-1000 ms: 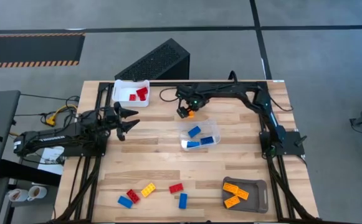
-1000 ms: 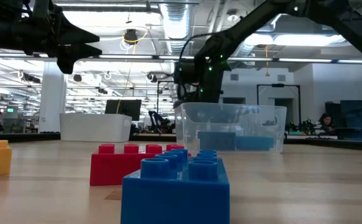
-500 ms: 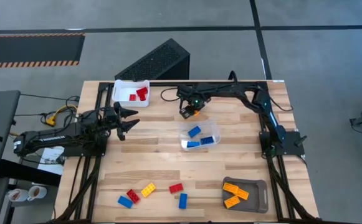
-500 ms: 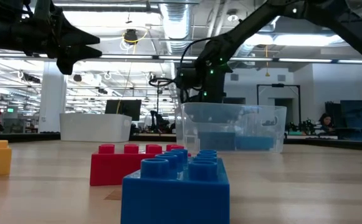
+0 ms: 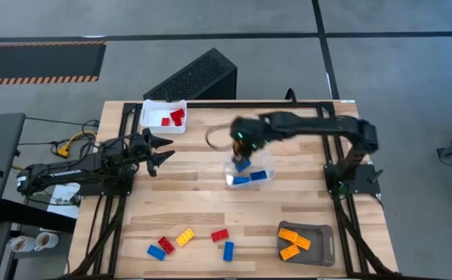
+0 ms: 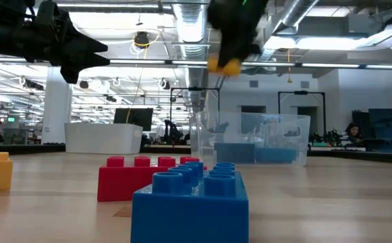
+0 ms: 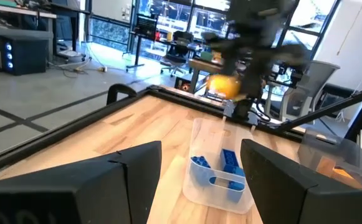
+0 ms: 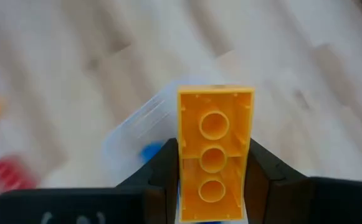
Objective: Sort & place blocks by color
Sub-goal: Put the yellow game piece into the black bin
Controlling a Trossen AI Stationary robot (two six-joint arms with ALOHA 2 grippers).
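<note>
Pale butcher-block surface [image 5: 194,202], largest thing in view, carrying three containers: white tray [image 5: 163,114] at the far left with three red blocks, clear tub [image 5: 250,173] mid-surface with three blue blocks, grey tray [image 5: 306,241] at the near right with three orange blocks.

Step in hand, by judgement: carrying an orange block to its matching container. Right pincer [image 5: 241,145] raised over the far edge of the clear tub, clamped on the orange block [image 8: 215,152], studless underside toward the wrist camera, a finger pressed on each long side. Next move likely a sweep across to the grey tray, well apart from here, then a release above the oranges; dropping now would land orange among blue.

Left pincer [image 5: 159,148] parked near the white tray, fingers half open, holding nothing.

Loose along the near edge: two blue, two red, one yellow block [image 5: 184,237].
</note>
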